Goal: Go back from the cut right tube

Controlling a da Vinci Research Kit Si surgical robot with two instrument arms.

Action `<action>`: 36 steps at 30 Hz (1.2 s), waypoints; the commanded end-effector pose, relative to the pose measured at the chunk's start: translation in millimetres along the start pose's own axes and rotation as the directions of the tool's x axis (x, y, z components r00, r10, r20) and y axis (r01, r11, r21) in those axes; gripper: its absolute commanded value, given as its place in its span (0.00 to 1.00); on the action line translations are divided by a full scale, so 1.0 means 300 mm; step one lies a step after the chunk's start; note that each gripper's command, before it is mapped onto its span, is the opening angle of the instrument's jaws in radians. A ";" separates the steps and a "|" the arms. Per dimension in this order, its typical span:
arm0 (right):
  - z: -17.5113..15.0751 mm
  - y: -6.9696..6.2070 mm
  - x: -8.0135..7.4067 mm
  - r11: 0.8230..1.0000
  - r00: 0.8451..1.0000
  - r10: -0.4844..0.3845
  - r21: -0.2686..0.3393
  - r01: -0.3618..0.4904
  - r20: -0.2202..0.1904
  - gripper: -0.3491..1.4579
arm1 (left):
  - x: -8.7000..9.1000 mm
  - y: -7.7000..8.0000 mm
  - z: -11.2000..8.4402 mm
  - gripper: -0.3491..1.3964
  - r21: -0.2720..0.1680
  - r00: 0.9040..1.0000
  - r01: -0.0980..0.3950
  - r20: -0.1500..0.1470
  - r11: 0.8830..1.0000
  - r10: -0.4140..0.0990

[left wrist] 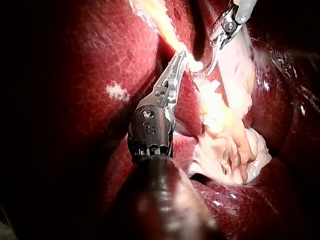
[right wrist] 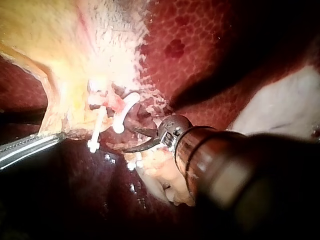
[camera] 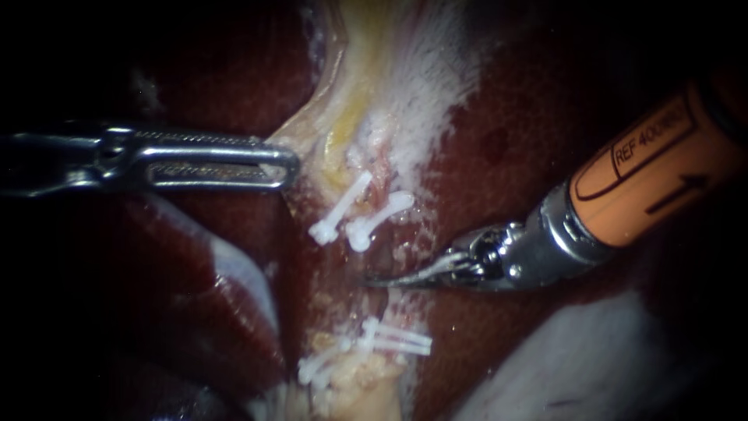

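My right instrument [camera: 375, 280] comes in from the right on an orange shaft. Its curved blades stand slightly open, with nothing between them, in the gap between two sets of white clips. The upper clips [camera: 360, 214] sit on the pale stalk under the gallbladder [camera: 366, 86]; the lower clips [camera: 393, 339] sit on the yellowish stump. In the right wrist view the blades [right wrist: 129, 140] lie just beside the upper clips [right wrist: 120, 117]. My left instrument [camera: 290, 165] is shut on the gallbladder's pale edge, as the left wrist view [left wrist: 181, 56] also shows.
Dark red liver [camera: 514, 140] surrounds the field, with a lobe [camera: 210, 312] at the lower left. A pale whitish mass [camera: 592, 359] lies under my right instrument's shaft. Frayed pale tissue [left wrist: 225, 145] lies beside my right instrument's blades.
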State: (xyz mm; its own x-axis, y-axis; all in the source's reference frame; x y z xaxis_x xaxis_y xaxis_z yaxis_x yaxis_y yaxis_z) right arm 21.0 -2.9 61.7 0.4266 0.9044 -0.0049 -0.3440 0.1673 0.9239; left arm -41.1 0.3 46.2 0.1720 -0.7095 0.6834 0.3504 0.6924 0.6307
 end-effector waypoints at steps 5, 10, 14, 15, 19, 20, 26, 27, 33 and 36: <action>-0.001 0.0002 -0.0004 1.000 1.000 -0.008 0.001 0.008 0.001 0.67 | 0.0002 0.0000 -0.0002 0.07 0.000 1.000 0.000 0.000 1.000 0.000; -0.004 0.0013 -0.0027 0.999 0.999 -0.053 0.004 0.053 0.005 0.71 | 0.0004 0.0000 -0.0006 0.07 0.001 1.000 -0.001 0.000 1.000 0.001; -0.009 0.0028 -0.0048 0.982 0.982 -0.191 0.006 0.191 0.003 0.77 | 0.0006 0.0002 -0.0007 0.07 0.001 1.000 -0.001 0.000 1.000 0.001; -0.010 0.0033 -0.0052 0.973 0.973 -0.232 0.007 0.232 0.002 0.79 | 0.0007 0.0002 -0.0007 0.07 0.001 1.000 -0.001 0.000 1.000 0.001; -0.014 0.0059 -0.0067 0.908 0.908 -0.418 -0.017 0.418 -0.020 0.88 | 0.0009 0.0003 -0.0006 0.07 0.002 1.000 -0.001 0.003 1.000 0.001; -0.015 0.0069 -0.0068 0.882 0.882 -0.470 -0.031 0.470 -0.026 0.90 | 0.0009 0.0004 -0.0006 0.07 0.002 1.000 -0.001 0.003 1.000 0.001; -0.019 0.0112 -0.0046 0.720 0.727 -0.687 -0.128 0.682 0.013 0.98 | 0.0011 0.0007 -0.0008 0.07 0.003 1.000 -0.001 0.003 1.000 0.001; -0.020 0.0117 -0.0039 0.696 0.705 -0.709 -0.136 0.705 0.026 0.98 | 0.0011 0.0008 -0.0008 0.07 0.002 1.000 -0.002 0.000 1.000 0.002; -0.025 0.0114 0.0013 0.578 0.595 -0.799 -0.156 0.801 0.089 0.98 | 0.0016 0.0014 -0.0008 0.08 0.003 1.000 -0.002 0.000 1.000 0.002; -0.028 0.0100 0.0033 0.551 0.570 -0.816 -0.164 0.818 0.097 0.98 | 0.0019 0.0018 -0.0007 0.08 0.003 1.000 -0.003 -0.003 1.000 0.003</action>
State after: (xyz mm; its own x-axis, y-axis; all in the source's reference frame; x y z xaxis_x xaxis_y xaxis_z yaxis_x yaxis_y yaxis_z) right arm 13.4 2.0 61.1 0.6044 0.3386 -0.7211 0.0199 0.8985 0.4386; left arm -40.6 0.2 47.0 0.1753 -0.7076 0.6845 0.3477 0.6950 0.6294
